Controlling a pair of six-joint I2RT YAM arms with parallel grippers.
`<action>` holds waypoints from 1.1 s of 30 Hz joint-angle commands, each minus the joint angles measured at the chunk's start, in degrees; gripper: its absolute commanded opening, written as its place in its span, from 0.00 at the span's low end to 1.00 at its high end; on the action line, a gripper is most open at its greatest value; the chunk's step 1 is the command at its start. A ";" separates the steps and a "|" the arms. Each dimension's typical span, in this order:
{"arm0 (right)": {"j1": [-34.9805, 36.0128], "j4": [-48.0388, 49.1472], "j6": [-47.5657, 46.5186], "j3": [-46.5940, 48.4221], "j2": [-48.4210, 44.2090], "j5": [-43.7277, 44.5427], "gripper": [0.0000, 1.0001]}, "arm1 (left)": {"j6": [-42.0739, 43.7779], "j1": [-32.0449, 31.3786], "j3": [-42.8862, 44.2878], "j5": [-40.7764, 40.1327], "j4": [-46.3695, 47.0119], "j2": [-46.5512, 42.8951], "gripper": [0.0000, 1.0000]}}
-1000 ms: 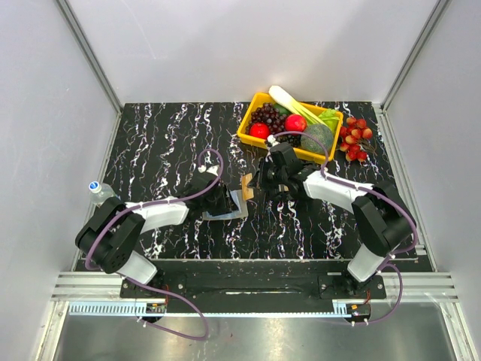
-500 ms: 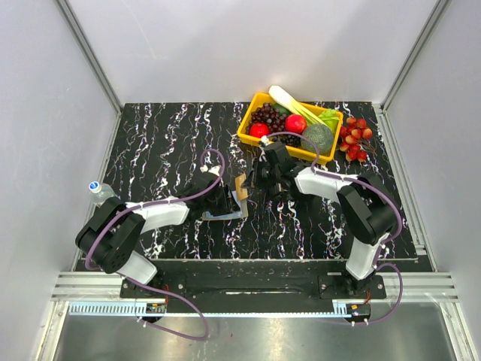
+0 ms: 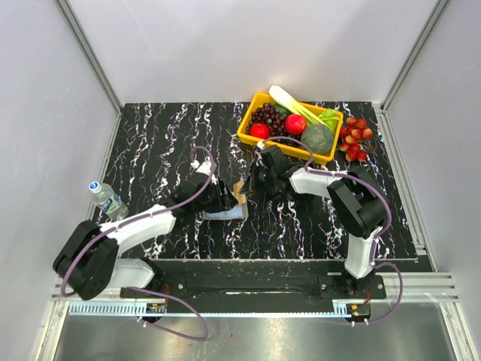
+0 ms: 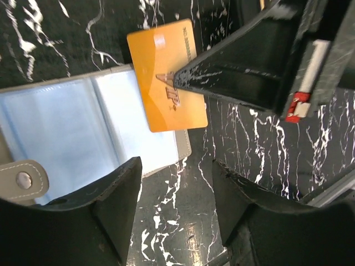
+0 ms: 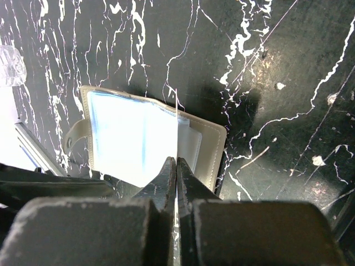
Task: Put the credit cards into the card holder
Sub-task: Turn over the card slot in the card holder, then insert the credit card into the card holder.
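While R pincer (image 5: 176, 162) clamps orange card (image 4: 166, 75) across open card holder (image 4: 72, 133) edge, L pincer (image 4: 175, 172) apart above.

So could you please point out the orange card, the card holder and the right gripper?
orange card (image 4: 158, 61): left wrist view, on its flat face.
card holder (image 4: 66, 127): left wrist view, on a clear sleeve.
right gripper (image 5: 176, 162): right wrist view, between its shut fingertips.

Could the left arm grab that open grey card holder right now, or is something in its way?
Probably yes. The left end effector hangs open just over the card holder, nothing between them. The orange card, pinched by the right end effector, overlaps only one end.
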 commanded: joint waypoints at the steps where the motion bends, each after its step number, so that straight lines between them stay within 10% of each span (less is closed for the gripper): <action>1: 0.68 0.48 -1.02 0.81 -1.13 -0.36 0.00 | 0.85 0.08 -0.62 -9.71 -3.89 -4.08 0.58; 13: 2.09 -0.83 -2.34 2.91 -2.10 -3.35 0.00 | -4.16 0.96 0.96 -12.27 -12.26 6.03 0.32; 33: 4.11 5.66 4.51 1.25 4.23 -8.01 0.00 | -5.04 0.96 -0.53 -15.52 -14.36 2.88 0.26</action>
